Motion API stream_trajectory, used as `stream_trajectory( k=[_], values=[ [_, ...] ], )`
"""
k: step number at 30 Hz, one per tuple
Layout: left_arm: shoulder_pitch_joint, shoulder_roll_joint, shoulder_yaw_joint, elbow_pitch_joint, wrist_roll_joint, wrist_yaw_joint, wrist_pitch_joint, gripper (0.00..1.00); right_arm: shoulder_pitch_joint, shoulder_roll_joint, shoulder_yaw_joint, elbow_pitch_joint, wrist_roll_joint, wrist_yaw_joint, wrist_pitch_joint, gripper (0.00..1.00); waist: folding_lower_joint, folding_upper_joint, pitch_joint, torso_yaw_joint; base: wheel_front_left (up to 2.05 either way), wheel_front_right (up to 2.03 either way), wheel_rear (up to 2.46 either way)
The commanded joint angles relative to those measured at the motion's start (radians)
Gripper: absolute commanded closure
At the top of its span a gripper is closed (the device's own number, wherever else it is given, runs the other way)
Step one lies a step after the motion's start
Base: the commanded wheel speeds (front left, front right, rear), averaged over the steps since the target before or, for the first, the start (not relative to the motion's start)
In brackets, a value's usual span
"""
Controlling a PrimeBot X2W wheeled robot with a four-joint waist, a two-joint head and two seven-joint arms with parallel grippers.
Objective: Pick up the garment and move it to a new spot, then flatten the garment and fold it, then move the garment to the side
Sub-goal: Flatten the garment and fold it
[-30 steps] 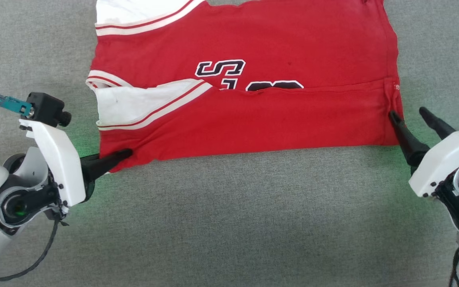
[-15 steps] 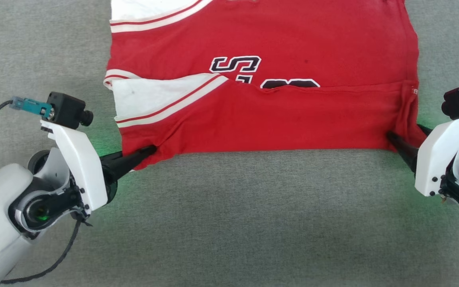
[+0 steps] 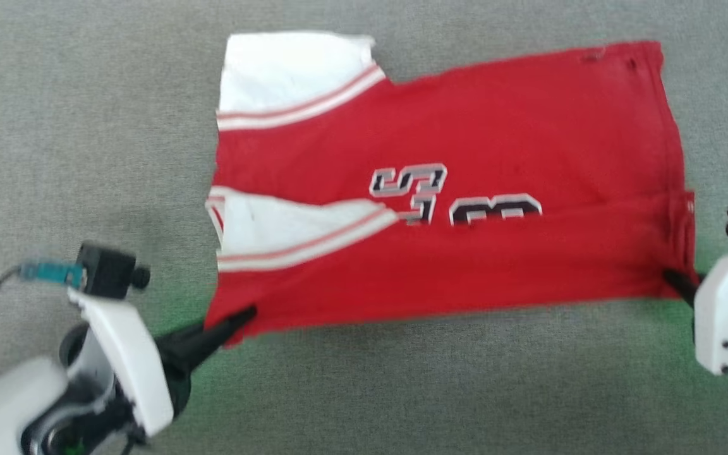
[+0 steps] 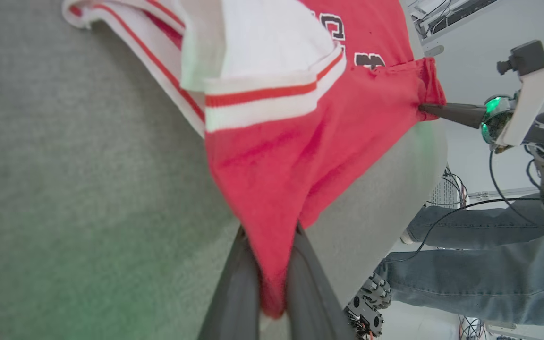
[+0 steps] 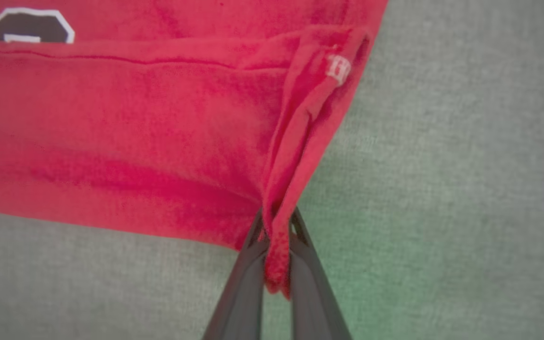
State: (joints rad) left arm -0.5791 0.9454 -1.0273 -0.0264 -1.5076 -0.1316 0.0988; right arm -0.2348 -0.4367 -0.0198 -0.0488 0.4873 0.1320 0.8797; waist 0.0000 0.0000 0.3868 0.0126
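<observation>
The right jaws have closed on the garment, left jaws pinching it too, on grey felt

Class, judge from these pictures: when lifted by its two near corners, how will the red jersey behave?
Probably floppy: the garment bunches into creases where the left gripper and right gripper pinch it, so its middle would likely sag. Slipping seems unlikely: both corners sit well inside shut jaws.
</observation>
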Motion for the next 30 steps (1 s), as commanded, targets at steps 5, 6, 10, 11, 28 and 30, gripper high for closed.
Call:
stream_trajectory(
  k=[5,6,10,11,28,30],
  values=[
    [0.093,0.049,-0.021,-0.056,0.016,0.003,-0.07,1.0,0.118,-0.016,-0.047,-0.083,0.016,-0.003,0.045,1.0,0.0,0.0,-0.003,0.009,0.0,0.0,0.0],
    [0.11,0.058,-0.026,-0.066,0.021,0.003,-0.085,1.0,0.144,-0.012,-0.057,-0.105,0.016,-0.003,0.052,1.0,0.0,0.0,-0.003,0.01,0.0,0.0,0.0],
    [0.157,0.066,-0.036,-0.088,0.035,0.003,-0.139,1.0,0.22,0.024,-0.113,-0.196,0.011,-0.003,0.049,1.0,0.0,0.0,0.0,0.016,0.0,0.0,0.0],
    [0.158,0.063,-0.035,-0.086,0.036,0.003,-0.147,0.94,0.223,0.033,-0.123,-0.206,0.008,-0.003,0.04,0.6,0.0,0.0,0.001,0.016,0.0,0.0,0.0],
    [-0.011,0.109,0.117,0.003,0.12,0.059,-0.273,0.0,0.059,0.174,-0.078,-0.216,-0.129,-0.002,-0.496,0.0,0.0,0.0,0.021,-0.056,0.0,0.0,0.0],
    [-0.073,0.101,0.137,0.043,0.152,0.085,-0.266,0.0,0.023,0.204,-0.053,-0.182,-0.159,-0.002,-0.601,0.0,0.0,0.0,0.033,-0.081,0.0,0.0,0.0]
  ],
)
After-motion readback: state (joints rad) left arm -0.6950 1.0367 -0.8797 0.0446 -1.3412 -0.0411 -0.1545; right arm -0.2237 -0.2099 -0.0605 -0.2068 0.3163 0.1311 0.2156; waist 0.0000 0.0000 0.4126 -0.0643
